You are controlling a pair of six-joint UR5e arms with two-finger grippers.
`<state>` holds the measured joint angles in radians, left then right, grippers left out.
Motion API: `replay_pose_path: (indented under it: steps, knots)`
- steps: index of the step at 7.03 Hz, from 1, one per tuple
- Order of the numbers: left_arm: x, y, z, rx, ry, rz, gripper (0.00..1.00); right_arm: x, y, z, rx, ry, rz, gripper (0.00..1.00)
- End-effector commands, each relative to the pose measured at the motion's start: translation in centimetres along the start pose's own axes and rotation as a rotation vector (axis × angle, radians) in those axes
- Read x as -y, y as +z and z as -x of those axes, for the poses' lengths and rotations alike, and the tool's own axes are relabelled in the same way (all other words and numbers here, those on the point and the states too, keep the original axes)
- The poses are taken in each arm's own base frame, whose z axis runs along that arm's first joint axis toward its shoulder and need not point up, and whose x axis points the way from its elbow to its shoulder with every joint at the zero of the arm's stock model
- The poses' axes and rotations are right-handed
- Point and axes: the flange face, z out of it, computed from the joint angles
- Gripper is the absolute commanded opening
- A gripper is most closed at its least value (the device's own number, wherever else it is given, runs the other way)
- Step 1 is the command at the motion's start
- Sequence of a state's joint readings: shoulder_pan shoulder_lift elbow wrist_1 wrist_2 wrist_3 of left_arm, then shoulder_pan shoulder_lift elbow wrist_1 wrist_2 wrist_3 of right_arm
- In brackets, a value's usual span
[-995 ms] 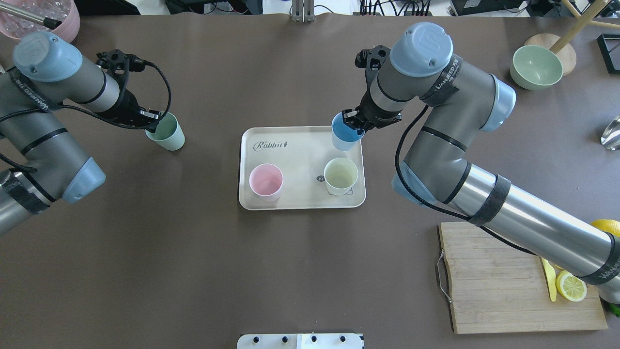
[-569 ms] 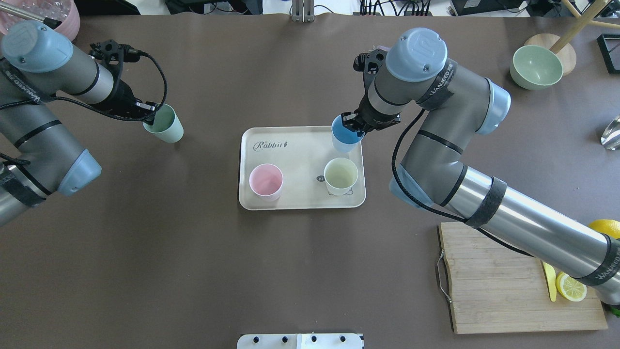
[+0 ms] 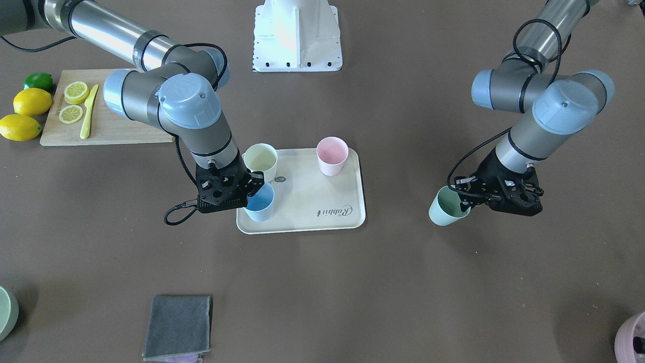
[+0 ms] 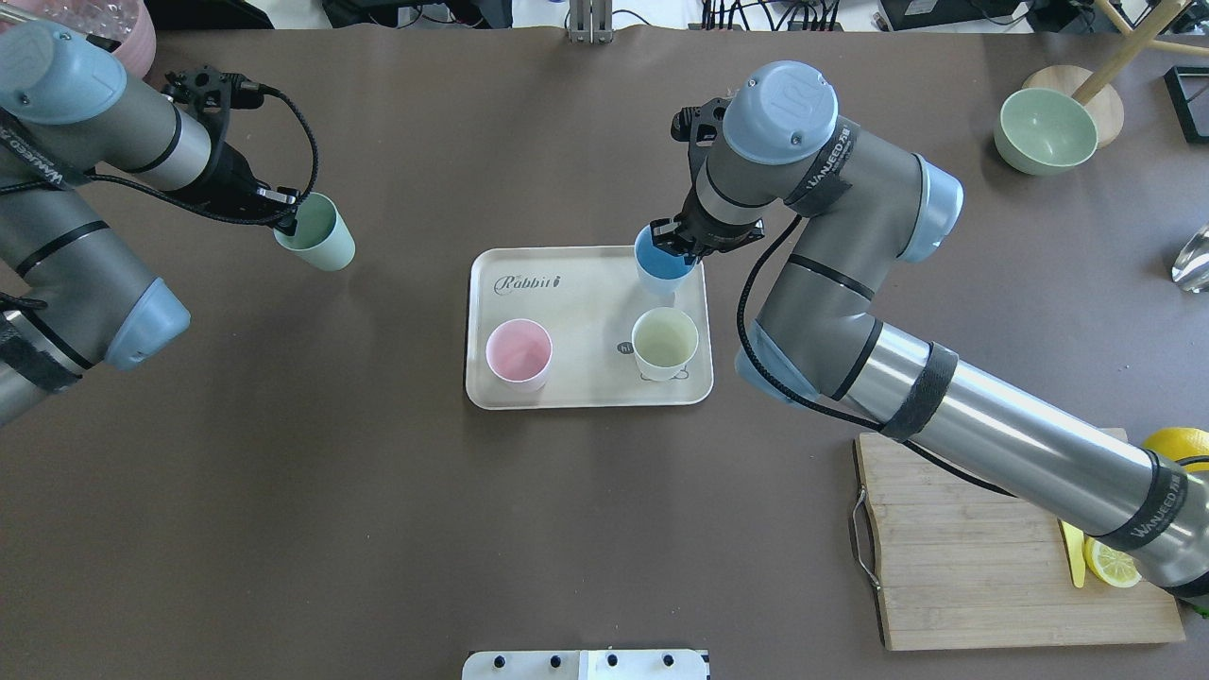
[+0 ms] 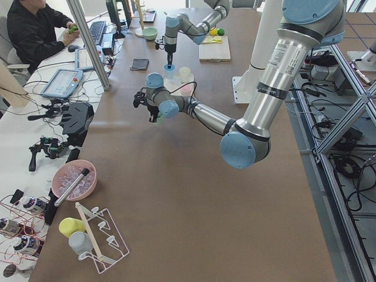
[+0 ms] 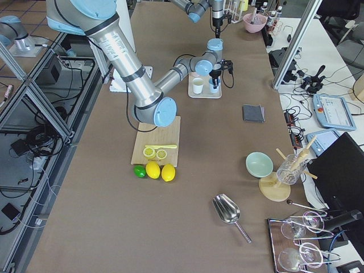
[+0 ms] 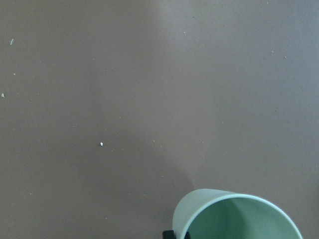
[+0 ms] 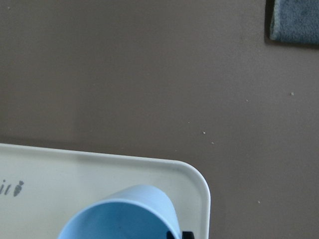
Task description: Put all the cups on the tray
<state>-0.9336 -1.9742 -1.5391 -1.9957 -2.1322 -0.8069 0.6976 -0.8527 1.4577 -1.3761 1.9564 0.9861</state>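
Note:
The cream tray (image 4: 578, 312) lies mid-table and shows in the front view (image 3: 312, 194) too. A pink cup (image 4: 519, 352) and a pale yellow cup (image 4: 665, 343) stand upright on it. My right gripper (image 4: 682, 244) is shut on the rim of the light blue cup (image 4: 659, 264), holding it over the tray's far right corner (image 8: 199, 184). I cannot tell if it touches the tray. My left gripper (image 4: 285, 215) is shut on the rim of the mint green cup (image 4: 318, 234) (image 3: 446, 207), which hangs tilted above the table, left of the tray.
A wooden cutting board (image 4: 982, 557) with a lemon slice and a yellow knife lies at the near right. A green bowl (image 4: 1047, 130) sits far right and a pink bowl (image 4: 127, 28) far left. A grey cloth (image 3: 177, 326) lies across the table.
My left gripper has lifted the mint green cup a little. My right gripper has shifted the light blue cup slightly left, further over the tray.

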Motion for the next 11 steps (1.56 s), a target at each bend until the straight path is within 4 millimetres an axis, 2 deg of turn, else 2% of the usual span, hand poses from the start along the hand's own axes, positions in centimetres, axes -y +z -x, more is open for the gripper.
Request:
replay_pose_path:
  steps: [1,2,3,4,5,7,9,10,11]
  knots:
    - [0.1,0.0,-0.1,-0.001,0.000,-0.001,0.00,-0.4,1.0,0.5,-0.014,-0.006,0.001,0.00]
    - [0.2,0.0,-0.3,-0.001,0.000,-0.002,0.00,-0.6,1.6,0.9,-0.003,-0.004,-0.011,0.06]
    - [0.5,-0.1,-0.9,-0.003,-0.002,-0.003,0.00,-0.5,1.4,1.0,0.004,0.024,-0.017,0.33]
    - [1.4,-0.7,-2.6,-0.007,-0.006,-0.006,0.00,-0.5,1.3,1.2,0.007,0.030,-0.018,0.99]
    - [2.4,-1.4,-4.5,-0.005,-0.013,-0.003,0.00,-0.4,1.2,1.1,0.007,0.034,-0.019,1.00]
    - [4.2,-3.6,-9.1,-0.007,-0.101,-0.006,0.00,0.6,-0.1,0.3,0.021,0.042,-0.026,1.00]
    - [2.9,-2.6,-16.2,-0.030,-0.196,0.002,0.00,3.3,-2.3,-3.0,0.054,0.072,0.004,1.00]
    - [1.8,-1.8,-19.0,-0.034,-0.213,-0.005,0.00,4.7,-3.4,-5.3,0.060,0.081,0.013,1.00]
    - [0.3,-0.3,-20.8,-0.024,-0.206,-0.005,0.00,6.1,-4.6,-8.5,0.071,0.068,0.026,1.00]
